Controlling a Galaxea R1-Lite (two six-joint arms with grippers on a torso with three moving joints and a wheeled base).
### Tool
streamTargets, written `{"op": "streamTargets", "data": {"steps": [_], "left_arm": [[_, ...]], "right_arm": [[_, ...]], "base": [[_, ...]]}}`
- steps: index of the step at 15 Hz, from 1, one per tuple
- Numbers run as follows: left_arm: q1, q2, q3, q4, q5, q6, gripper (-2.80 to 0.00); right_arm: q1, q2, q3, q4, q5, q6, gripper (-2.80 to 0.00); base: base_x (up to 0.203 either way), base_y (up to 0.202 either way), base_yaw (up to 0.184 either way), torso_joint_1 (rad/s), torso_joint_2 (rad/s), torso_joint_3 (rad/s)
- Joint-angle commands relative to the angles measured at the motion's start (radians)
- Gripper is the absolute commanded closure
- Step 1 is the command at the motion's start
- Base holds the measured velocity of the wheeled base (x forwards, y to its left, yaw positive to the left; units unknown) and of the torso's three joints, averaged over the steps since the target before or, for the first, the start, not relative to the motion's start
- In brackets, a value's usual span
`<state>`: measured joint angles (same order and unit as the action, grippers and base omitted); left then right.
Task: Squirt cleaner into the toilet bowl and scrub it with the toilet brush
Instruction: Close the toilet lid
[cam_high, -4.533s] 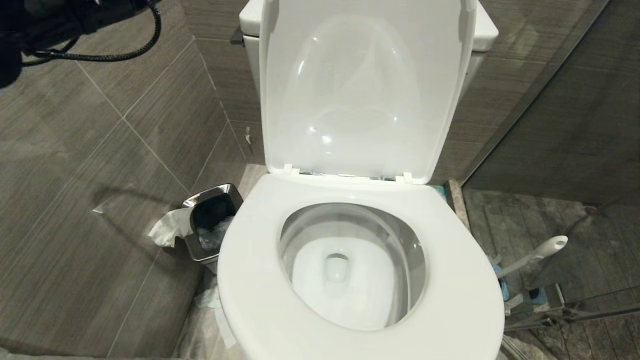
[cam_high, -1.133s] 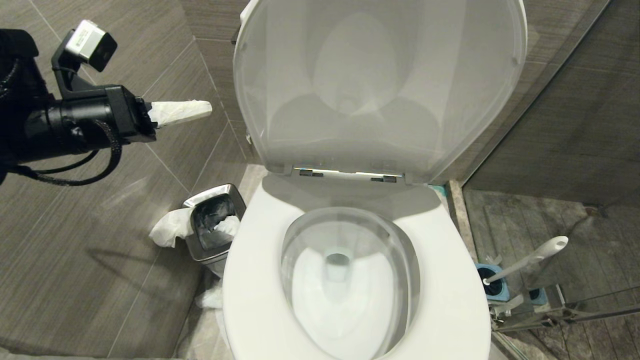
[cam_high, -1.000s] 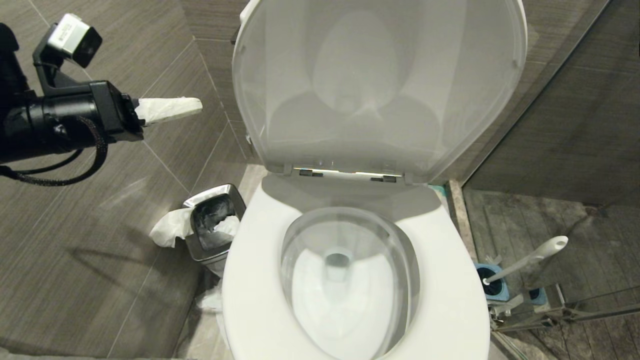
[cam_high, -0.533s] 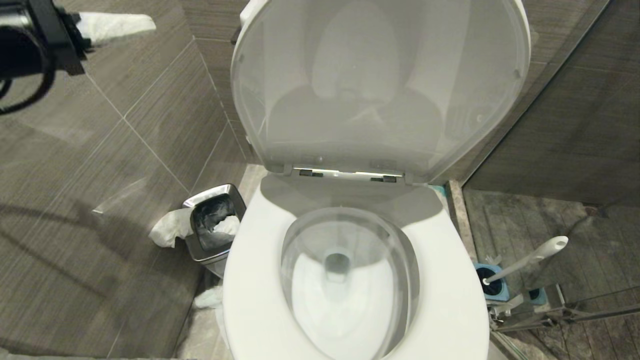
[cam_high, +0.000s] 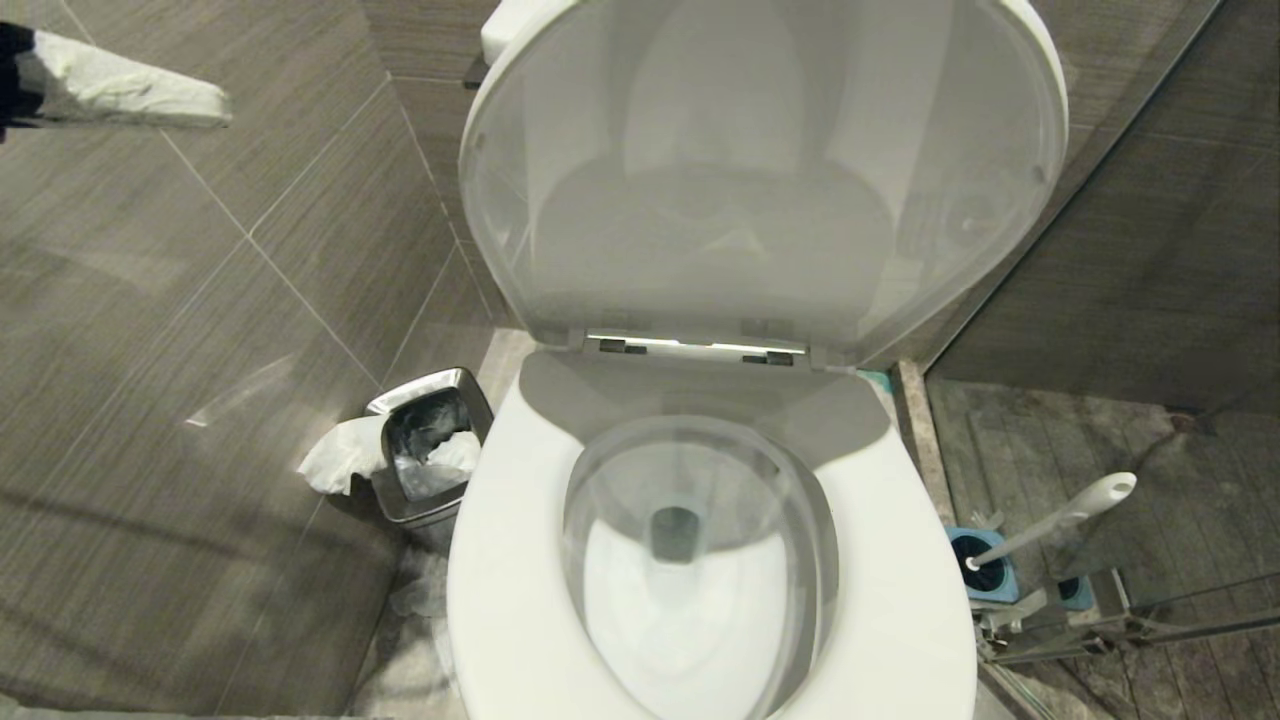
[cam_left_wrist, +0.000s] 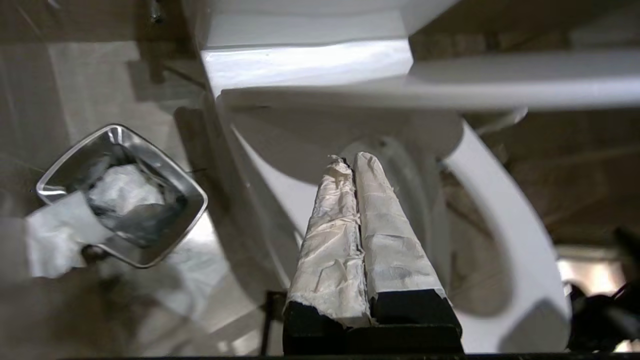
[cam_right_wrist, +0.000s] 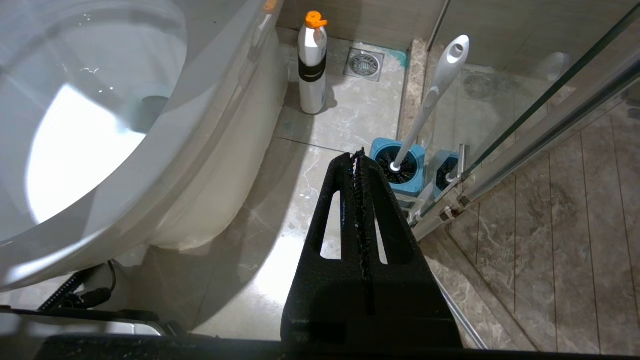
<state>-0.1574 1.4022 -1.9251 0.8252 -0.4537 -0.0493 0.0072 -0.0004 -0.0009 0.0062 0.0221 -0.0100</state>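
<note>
toilet bowl (cam_high: 520, 600) as landmark, seen from above; lid (cam_high: 760, 170) raised against the cistern, seat down, its white ring nearest me. the oval basin holds clear water, with a dark outlet at its centre; no blue tint can be told in it.

beside the bowl on my left, a small steel bin (cam_high: 428, 445) stands on the floor, lined with a dark bag and holding crumpled white tissue; one more tissue (cam_high: 340, 452) hangs over its outer edge, and paper scraps lie on the floor at the bowl's foot.

beside the bowl on my right, a squarish blue holder (cam_right_wrist: 400, 167) stands against the foot of a glass shower partition. it holds the toilet brush (cam_right_wrist: 430, 97): black bristle head down in the holder, slim white-grey handle leaning away from the bowl, rounded end with a hole uppermost.

farther along that side of the bowl, a white bottle (cam_right_wrist: 312, 62) with a dark band and an orange cap stands upright, near a floor drain (cam_right_wrist: 365, 64).

my left gripper (cam_left_wrist: 356, 162), its fingers wrapped in white paper, is pressed shut on nothing and hangs high to the left of the lid. my right gripper (cam_right_wrist: 359, 157), black, is likewise closed and empty, low beside the bowl, near the holder but apart from it.

floor: pale marbled tile. walls: grey-brown streaked tile.
</note>
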Motion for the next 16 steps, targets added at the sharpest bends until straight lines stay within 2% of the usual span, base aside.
{"op": "streamTargets", "data": {"steps": [1,7,13,16], "left_arm": [[-0.012,-0.06,-0.007,0.061,0.002,0.13,0.0],[-0.001,-0.074,-0.006,0.069,0.003,0.14,0.0],[-0.005,-0.063,-0.006,0.071,0.004,0.148,0.0],[-0.011,-0.063,-0.006,0.071,0.0,0.172,0.0]], "right_arm": [[0.0,0.0,0.001,0.0,0.001,0.001,0.0],[0.0,0.0,-0.001,0.0,0.001,-0.001,0.0],[0.0,0.0,-0.001,0.0,0.001,-0.001,0.0],[0.0,0.0,0.001,0.0,0.001,-0.001,0.0]], "base": [[0.0,0.0,0.0,0.0,0.0,0.0],[0.0,0.0,0.0,0.0,0.0,0.011],[0.0,0.0,0.0,0.0,0.0,0.178],[0.0,0.0,0.0,0.0,0.0,0.198]]}}
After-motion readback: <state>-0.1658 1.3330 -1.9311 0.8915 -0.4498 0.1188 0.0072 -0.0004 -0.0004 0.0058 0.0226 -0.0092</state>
